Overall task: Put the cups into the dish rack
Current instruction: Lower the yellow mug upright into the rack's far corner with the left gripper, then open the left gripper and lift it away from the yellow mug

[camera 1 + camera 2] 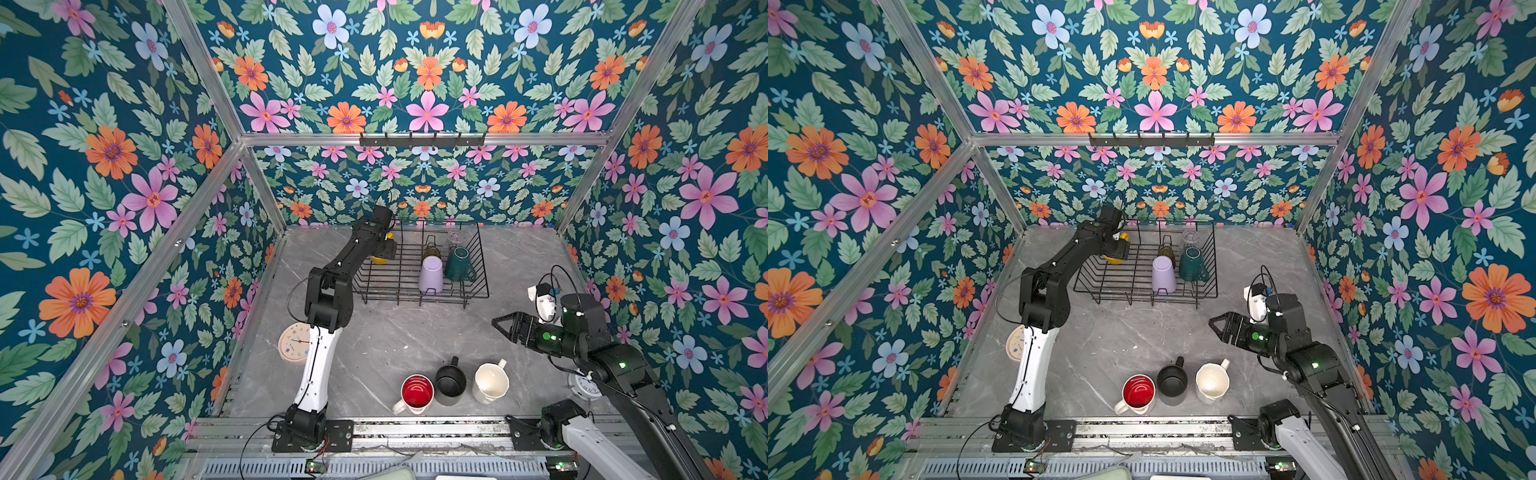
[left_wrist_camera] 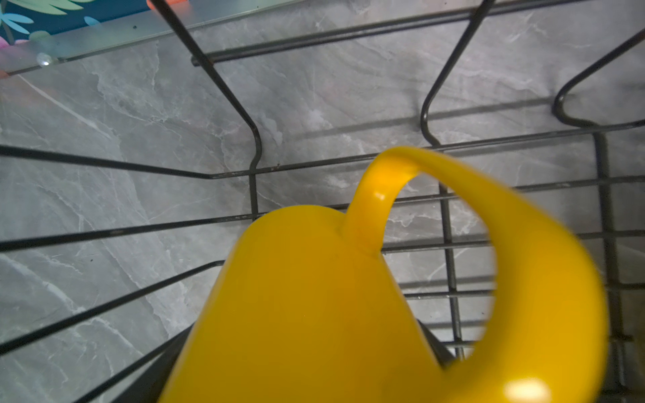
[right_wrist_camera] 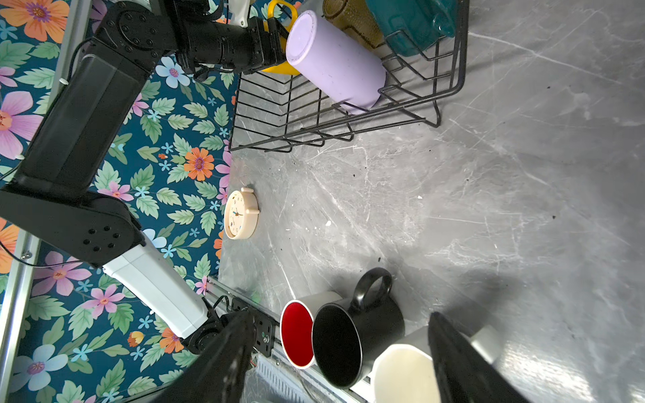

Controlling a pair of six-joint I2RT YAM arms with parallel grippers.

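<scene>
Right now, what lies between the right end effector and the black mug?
Nothing: only bare grey table separates the right end effector from the black mug, as both top views show.

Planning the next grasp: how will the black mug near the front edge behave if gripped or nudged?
The black mug stands upright on a broad base, so it probably slides rather than tips. It looks rigid, probably ceramic and weighty. Pushed sideways, it would likely bump the red-lined mug beside it.

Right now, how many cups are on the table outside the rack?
3, in a row near the front edge: red-lined white mug, black mug, cream mug. None seems hidden.
</scene>
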